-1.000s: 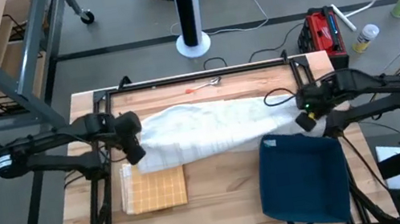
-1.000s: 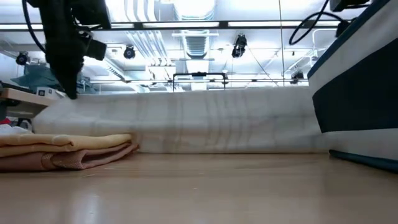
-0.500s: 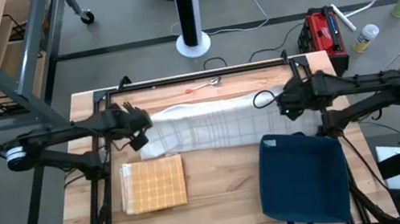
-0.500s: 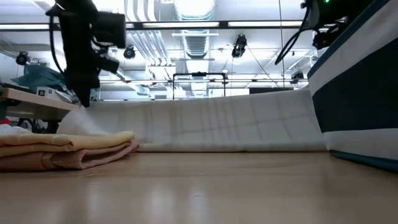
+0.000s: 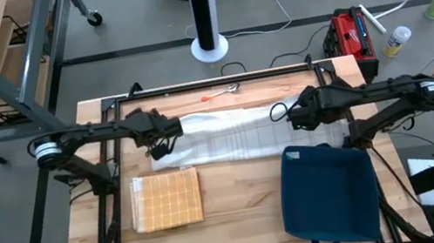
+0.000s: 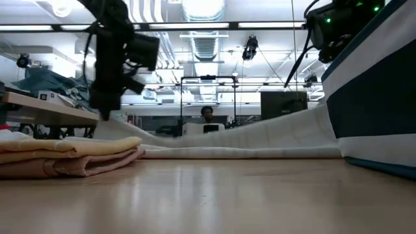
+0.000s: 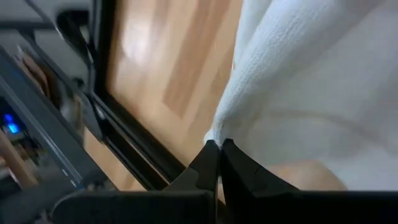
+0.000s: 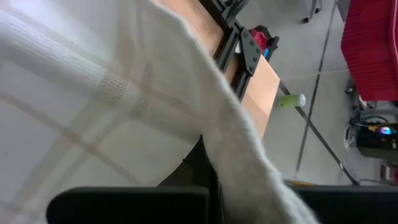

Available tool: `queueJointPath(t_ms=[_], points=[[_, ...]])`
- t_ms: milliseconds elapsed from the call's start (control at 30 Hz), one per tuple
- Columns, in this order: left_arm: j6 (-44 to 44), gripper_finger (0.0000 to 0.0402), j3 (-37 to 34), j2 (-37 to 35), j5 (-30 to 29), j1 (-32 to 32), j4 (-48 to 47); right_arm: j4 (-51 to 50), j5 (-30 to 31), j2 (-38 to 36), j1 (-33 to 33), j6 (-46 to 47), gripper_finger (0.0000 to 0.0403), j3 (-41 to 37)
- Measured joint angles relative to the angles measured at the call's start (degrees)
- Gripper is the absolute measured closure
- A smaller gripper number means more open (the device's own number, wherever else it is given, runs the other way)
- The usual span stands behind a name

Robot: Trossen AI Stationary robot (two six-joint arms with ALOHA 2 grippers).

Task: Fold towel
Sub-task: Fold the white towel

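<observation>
The left pincer [image 5: 169, 138] was clamped tight on a corner of the white towel [image 5: 237, 133], and in its wrist view I could see the cloth bunched into a thin wedge right where the dark fingertips [image 7: 214, 163] met. The right pincer [image 5: 291, 114] was likewise closed on the opposite end, the fabric draped thick over its fingers. Between them the towel lay stretched along the far half of the worktop [image 5: 233, 216], sagging in the middle and lifted at both ends. I judged it light and limp, a soft checked weave with no stiffness, so it would droop and slide wherever unsupported. Corners or hemmed edges seemed the right places to pinch. Nearer me sat a folded yellow towel [image 5: 166, 200] and a dark blue bin [image 5: 328, 191].
</observation>
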Motion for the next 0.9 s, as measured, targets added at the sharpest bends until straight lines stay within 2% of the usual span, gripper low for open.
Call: queueJointPath(t_ms=[133,267,433,567,733,900], points=[[7.44,0.0401,4.94,1.61,-1.78,0.79,2.98,-0.11,-0.16,1.31,-0.21,0.35,0.0403,-0.01],[12.17,0.0401,6.78,1.52,-1.98,4.23,5.28,0.0,1.75,2.84,-2.05,0.31,0.0403,-0.29],[12.79,0.0401,5.79,1.51,-1.93,9.48,5.44,0.65,3.72,4.62,-5.24,-0.32,0.0403,-2.28],[15.52,0.0401,3.69,1.77,-1.24,12.03,10.6,4.05,4.18,5.63,-6.99,-2.64,0.0403,-4.15],[18.22,0.0401,2.12,2.2,0.72,13.0,16.89,9.0,4.59,6.95,-7.65,-5.89,0.0403,-4.62],[20.14,0.0401,2.06,2.97,0.63,13.25,19.66,9.77,4.74,8.56,-8.48,-6.35,0.0403,-4.62]])
